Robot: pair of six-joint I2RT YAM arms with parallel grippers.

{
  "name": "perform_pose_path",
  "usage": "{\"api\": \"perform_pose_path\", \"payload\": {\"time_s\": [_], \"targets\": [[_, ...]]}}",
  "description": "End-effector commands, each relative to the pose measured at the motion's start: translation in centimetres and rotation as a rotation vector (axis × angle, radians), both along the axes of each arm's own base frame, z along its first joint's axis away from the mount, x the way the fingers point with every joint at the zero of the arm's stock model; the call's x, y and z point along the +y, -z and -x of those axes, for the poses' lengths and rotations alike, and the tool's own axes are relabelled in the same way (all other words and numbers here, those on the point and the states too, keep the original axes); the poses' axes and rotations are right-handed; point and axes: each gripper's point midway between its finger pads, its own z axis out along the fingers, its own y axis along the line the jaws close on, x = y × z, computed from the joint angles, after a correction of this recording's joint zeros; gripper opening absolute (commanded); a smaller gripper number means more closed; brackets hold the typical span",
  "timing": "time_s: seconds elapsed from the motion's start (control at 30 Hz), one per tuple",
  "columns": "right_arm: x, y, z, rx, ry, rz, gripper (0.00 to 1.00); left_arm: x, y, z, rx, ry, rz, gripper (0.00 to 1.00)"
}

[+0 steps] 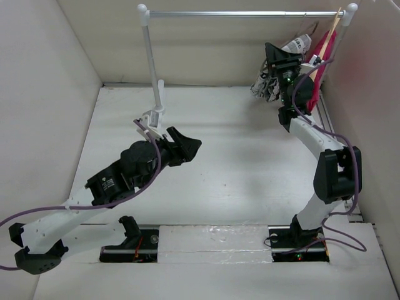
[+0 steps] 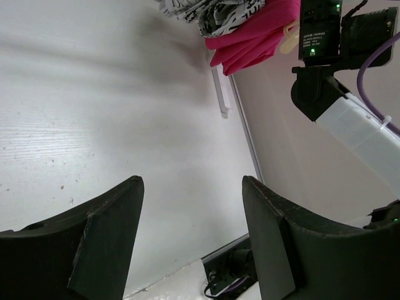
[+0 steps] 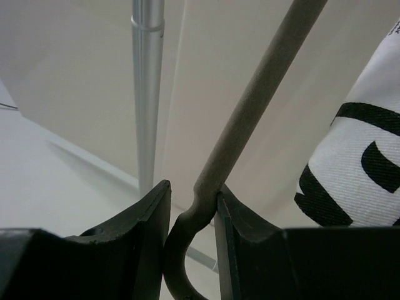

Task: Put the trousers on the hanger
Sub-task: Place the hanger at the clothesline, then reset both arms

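Pale walls (image 1: pixel 200 56) box in a white desk (image 1: pixel 237 156), with a metal rail (image 1: pixel 244 13) across the far side. The right claw (image 3: pixel 192 190) is pressed together on the thin grey wire of the hanger (image 3: pixel 250 106), its 2 fingers pinching the rod just above a bend. Just right of the wire are the trousers (image 3: pixel 356 175), white cloth with black print. Seen from above, they bunch beside and below that claw, high near the rail's right end. Just beyond them the pink garment (image 1: pixel 322 59) hangs on a wooden hanger (image 1: pixel 334 24). The left claw (image 2: pixel 190 181) hovers spread over the desk's middle left, gripping nothing, well apart from the trousers.
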Motion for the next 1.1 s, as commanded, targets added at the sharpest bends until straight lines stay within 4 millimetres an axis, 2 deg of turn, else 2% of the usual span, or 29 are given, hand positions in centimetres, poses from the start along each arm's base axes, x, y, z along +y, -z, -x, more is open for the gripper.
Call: {"api": "perform_pose_path", "payload": {"time_s": [0.0, 0.03, 0.07, 0.1, 0.13, 0.17, 0.23, 0.27, 0.3, 0.33, 0.37, 0.4, 0.47, 0.53, 0.57, 0.63, 0.7, 0.8, 0.83, 0.87, 0.9, 0.93, 0.97, 1.0, 1.03, 1.07], "targets": [[-1.9, -9.3, 5.3, -0.311, 0.033, -0.03, 0.0, -0.5, -0.2, -0.1, -0.004, 0.01, 0.023, 0.6], [-1.8, -9.2, 5.2, -0.309, 0.029, -0.025, 0.0, -0.5, -0.2, -0.1, -0.006, 0.01, 0.023, 0.6], [-1.7, -8.2, 5.1, -0.283, 0.024, -0.019, 0.05, -0.6, -0.1, -0.2, -0.004, 0.01, 0.018, 0.6], [-1.6, -7.6, 5.2, -0.274, 0.019, -0.012, 0.13, -0.7, 0.1, -0.3, -0.001, 0.006, 0.008, 0.6], [-1.4, -7.0, 5.2, -0.261, 0.012, -0.007, 0.32, -0.8, -0.1, -0.4, -0.005, 0.007, 0.007, 0.61], [-1.3, -6.4, 5.3, -0.245, 0.005, 0.0, 0.41, -0.9, 0.2, -0.5, -0.001, 0.006, -0.006, 0.61], [-0.8, -4.8, 5.6, -0.193, -0.024, 0.064, 0.52, -1.1, 0.2, -0.7, -0.001, 0.003, -0.018, 0.65], [-1.1, -4.3, 5.6, -0.17, -0.023, 0.086, 0.53, -1.3, 0.5, -0.9, 0.006, 0.002, -0.035, 0.66], [-0.7, -2.9, 5.5, -0.124, -0.037, 0.13, 0.53, -1.5, 0.3, -1.0, 0.005, 0.003, -0.035, 0.69], [-1.0, -3.4, 6.1, -0.121, -0.031, 0.151, 0.61, -1.6, 0.4, -1.1, 0.003, 0.005, -0.045, 0.71], [-1.2, -2.6, 5.9, -0.08, -0.032, 0.178, 0.75, -1.9, 0.5, -1.2, 0.006, 0.009, -0.054, 0.73], [-1.5, -2.4, 6.1, -0.08, -0.027, 0.222, 1.0, -2.1, 0.1, -1.2, 0.002, 0.015, -0.051, 0.75], [-2.3, -3.1, 6.9, -0.088, -0.02, 0.265, 1.0, -2.5, 0.0, -1.5, 0.003, 0.017, -0.054, 0.77], [-1.9, -3.4, 7.7, -0.113, -0.046, 0.324, 1.0, -2.8, -0.7, -1.4, -0.002, 0.027, -0.039, 0.82], [-2.2, -3.9, 8.7, -0.1, -0.043, 0.365, 1.0, -3.0, -0.9, -1.5, 0.0, 0.026, -0.034, 0.86], [-2.8, -3.8, 8.9, -0.095, -0.022, 0.421, 1.0, -3.1, -1.2, -1.6, 0.0, 0.024, -0.03, 0.87], [-3.7, -4.5, 10.1, -0.079, 0.016, 0.529, 1.0, -3.2, -1.3, -1.8, 0.009, 0.015, -0.035, 0.87], [-3.6, -5.2, 12.1, -0.083, 0.017, 0.677, 1.0, -3.1, -1.4, -2.0, 0.016, 0.002, -0.048, 0.88], [-3.8, -5.2, 12.6, -0.084, 0.019, 0.711, 1.0, -3.0, -1.5, -2.0, 0.014, -0.001, -0.053, 0.91], [-3.6, -4.4, 13.0, -0.072, 0.011, 0.77, 1.0, -3.1, -1.2, -2.1, 0.023, -0.002, -0.067, 0.91], [-3.3, -4.8, 14.5, -0.097, 0.003, 0.804, 1.0, -3.1, -1.1, -2.1, 0.025, -0.004, -0.073, 0.92], [-3.1, -4.6, 15.2, -0.103, -0.004, 0.83, 1.0, -3.0, -1.1, -2.1, 0.027, -0.007, -0.072, 0.91], [-2.8, -3.7, 15.8, -0.088, -0.028, 0.857, 1.0, -2.9, -0.8, -2.1, 0.034, -0.012, -0.074, 0.92], [-2.3, -3.2, 17.4, -0.119, -0.052, 0.916, 1.0, -2.9, -0.5, -2.1, 0.04, -0.014, -0.076, 0.92], [-2.1, -2.5, 18.2, -0.118, -0.065, 0.943, 1.0, -2.8, -0.3, -2.1, 0.05, -0.02, -0.072, 0.92], [-1.6, -1.0, 19.0, -0.088, -0.104, 0.967, 1.0, -2.6, -0.2, -2.0, 0.055, -0.023, -0.069, 0.92]]}}
